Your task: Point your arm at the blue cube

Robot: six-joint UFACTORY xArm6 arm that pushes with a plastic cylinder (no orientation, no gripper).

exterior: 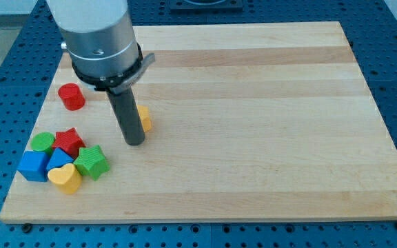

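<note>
- My tip [135,142] stands on the wooden board [253,138]; it is a plain rod, with no hand to spread or pinch.
- The blue cube [33,166] sits at the view's lower left, well apart from my tip.
- A green round block [43,142], red star [68,140], green star [91,162], yellow heart [64,178] and another blue block [59,159] crowd around it.
- A yellow block [145,118] peeks out beside the rod; I cannot tell its shape.
- A red round block [71,96] sits alone.

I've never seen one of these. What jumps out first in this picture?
The big grey arm at the view's top left, ending in a dark rod whose tip rests beside a yellow block. Then the bright cluster at the bottom left: blue cube, yellow heart, green star, red star.
</note>
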